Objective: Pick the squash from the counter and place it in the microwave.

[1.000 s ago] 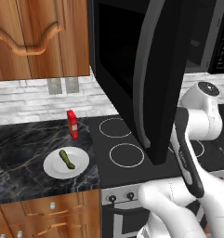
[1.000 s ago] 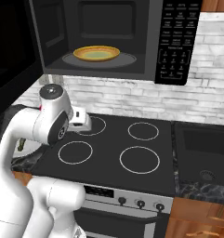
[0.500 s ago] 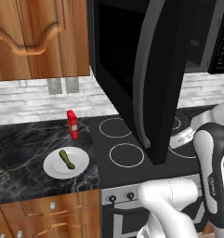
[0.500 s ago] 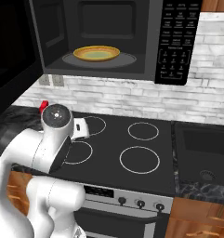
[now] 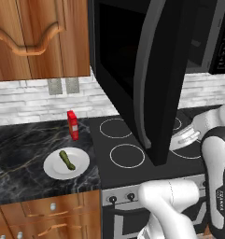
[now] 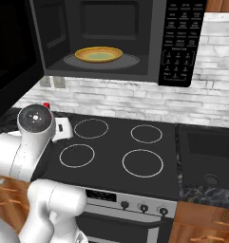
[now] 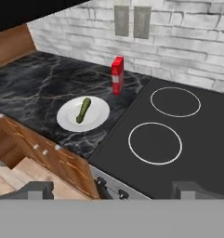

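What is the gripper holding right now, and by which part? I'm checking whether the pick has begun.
Nothing is held. The squash lies on the white plate on the counter, well ahead of the open fingertips.

The squash (image 7: 83,110) is dark green, lying on a plain white plate (image 7: 97,120). The counter (image 7: 36,88) is black with pale marble veins, over brown wood cabinets (image 5: 46,215). A red box (image 7: 117,75) has a white label band. The stovetop (image 6: 117,156) is black with white ring burners. The microwave (image 6: 178,42) is glossy black, holding a yellow turntable plate (image 6: 99,55). The wall is whitish-grey brick (image 5: 34,101).
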Controlling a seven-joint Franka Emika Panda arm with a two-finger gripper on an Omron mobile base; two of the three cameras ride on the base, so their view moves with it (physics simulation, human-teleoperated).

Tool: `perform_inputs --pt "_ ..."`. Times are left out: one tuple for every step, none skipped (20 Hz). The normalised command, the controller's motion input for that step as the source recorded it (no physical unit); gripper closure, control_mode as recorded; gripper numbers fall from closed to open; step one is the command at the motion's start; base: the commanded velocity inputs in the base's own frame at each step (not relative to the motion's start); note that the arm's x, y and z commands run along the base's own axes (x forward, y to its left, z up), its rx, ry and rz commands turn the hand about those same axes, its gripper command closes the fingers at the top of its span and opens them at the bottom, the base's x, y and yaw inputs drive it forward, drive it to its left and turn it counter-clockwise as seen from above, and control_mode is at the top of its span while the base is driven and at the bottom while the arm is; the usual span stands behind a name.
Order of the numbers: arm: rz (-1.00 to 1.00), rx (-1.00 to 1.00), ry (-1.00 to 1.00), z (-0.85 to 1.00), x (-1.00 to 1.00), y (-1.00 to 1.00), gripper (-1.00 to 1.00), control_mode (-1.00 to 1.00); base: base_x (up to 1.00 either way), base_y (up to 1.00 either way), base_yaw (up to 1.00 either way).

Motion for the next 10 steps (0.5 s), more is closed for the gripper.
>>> perform_inputs --pt "-0.15 0.04 -0.21 -0.11 -1.00 0.70 -1.00 -1.00 0.00 0.00 0.00" --pt "-0.16 0.02 -0.18 -0.07 -1.00 0.61 -1.00 -1.00 0.00 0.00 0.00" --pt "-0.19 0.02 -0.09 0.00 -1.00 0.51 -1.00 -1.00 0.00 0.00 0.00" --pt "-0.21 0.01 -0.03 0.00 -1.00 0.51 -1.00 -1.00 0.00 0.00 0.00" --pt "-0.23 0.00 0.00 0.00 -1.00 0.56 -1.00 -1.00 0.00 0.00 0.00" --pt "-0.26 0.00 0.00 0.00 -1.00 0.69 -1.00 -1.00 0.00 0.00 0.00" --pt "-0.27 0.00 0.00 0.00 -1.00 0.69 -1.00 -1.00 0.00 0.00 0.00" --pt "-0.27 0.00 0.04 0.00 -1.00 0.72 -1.00 -1.00 0.00 0.00 0.00" --pt "-0.27 0.00 0.09 0.00 -1.00 0.69 -1.00 -1.00 0.00 0.00 0.00" --pt "-0.26 0.00 0.12 0.00 -1.00 0.66 -1.00 -1.00 0.00 0.00 0.00"
